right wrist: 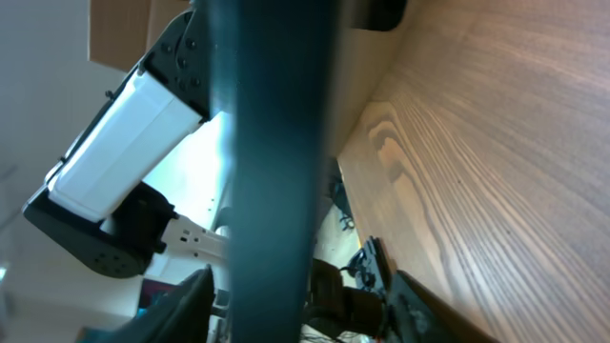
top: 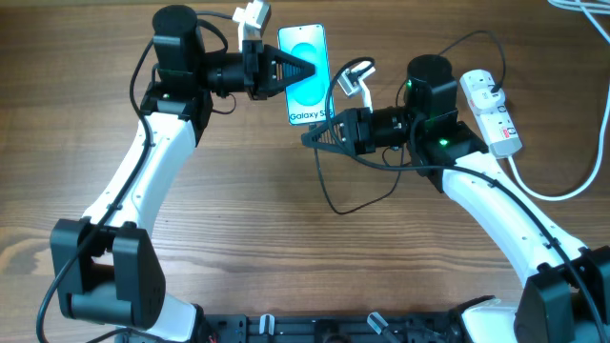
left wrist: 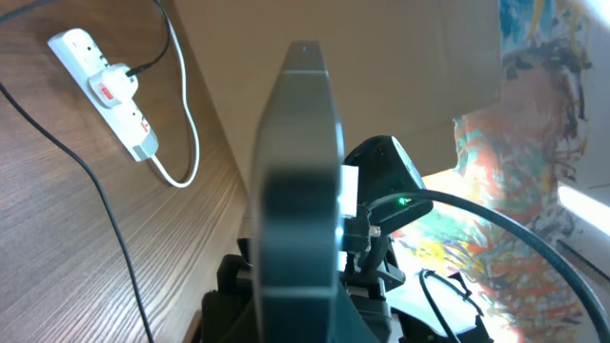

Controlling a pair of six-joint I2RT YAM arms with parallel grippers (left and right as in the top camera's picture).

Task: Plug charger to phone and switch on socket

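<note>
The phone (top: 310, 95) with its cyan screen is held up off the wooden table. My left gripper (top: 297, 70) is shut on its left side. In the left wrist view the phone (left wrist: 300, 171) shows edge-on between the jaws (left wrist: 300, 314). My right gripper (top: 319, 133) is at the phone's bottom end. In the right wrist view its fingers (right wrist: 305, 305) stand apart on either side of the phone's edge (right wrist: 276, 143). The charger's white plug (top: 488, 92) sits in the socket (top: 500, 124). Its black cable (top: 335, 195) loops over the table. The connector tip is hidden.
The socket's thick white cord (top: 553, 195) runs off to the right. The socket (left wrist: 81, 52) and plug (left wrist: 112, 86) also show far off in the left wrist view. Both arm bases stand at the table's front edge.
</note>
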